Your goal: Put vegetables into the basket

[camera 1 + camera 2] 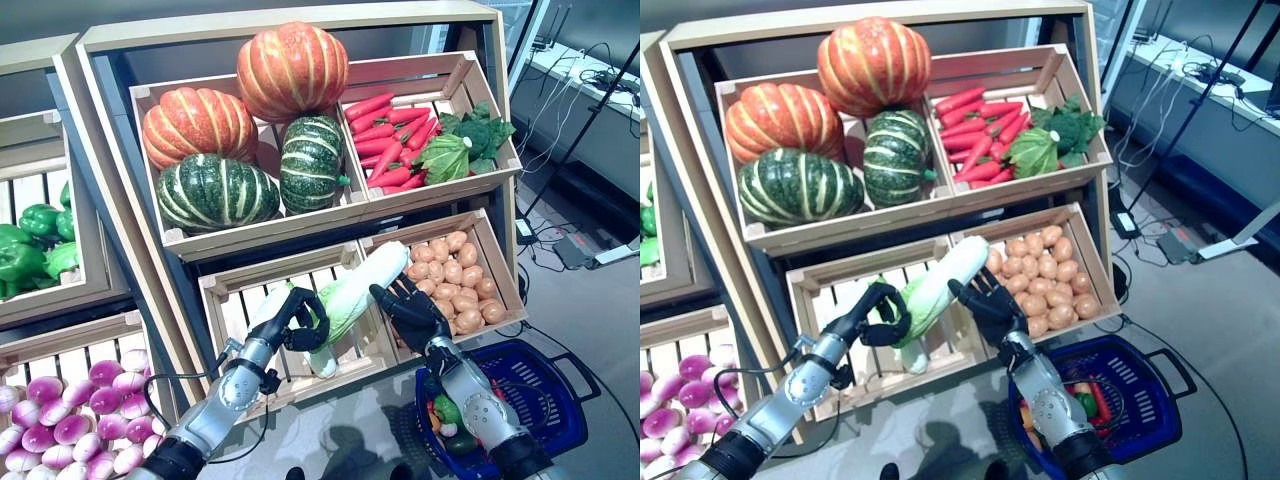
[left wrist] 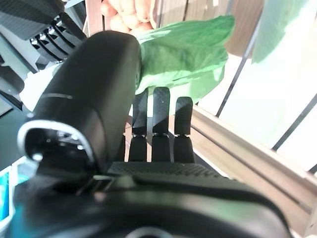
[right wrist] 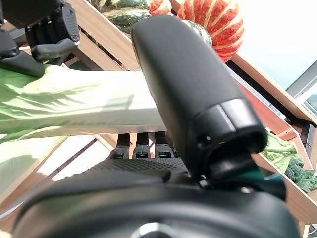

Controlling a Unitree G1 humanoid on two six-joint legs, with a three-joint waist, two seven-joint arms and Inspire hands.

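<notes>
Both hands meet at one long pale-green cabbage [image 1: 352,292], held slanting in front of the lower middle crate [image 1: 262,300]. Left hand [image 1: 292,322] has its fingers curled round the leafy lower end, as its wrist view confirms. Right hand [image 1: 412,308] is open at the white upper end, with fingers under it and thumb over it in its own wrist view. Just below the right forearm, a blue basket [image 1: 540,400] stands on the floor, already holding a few vegetables. Right of the cabbage, a crate is filled with potatoes [image 1: 452,280]. Above, the upper crates carry orange and green pumpkins [image 1: 250,130], then red carrots [image 1: 388,135] beside leafy greens [image 1: 462,145]. Far left are green peppers [image 1: 30,245] and purple-white turnips [image 1: 70,415].
</notes>
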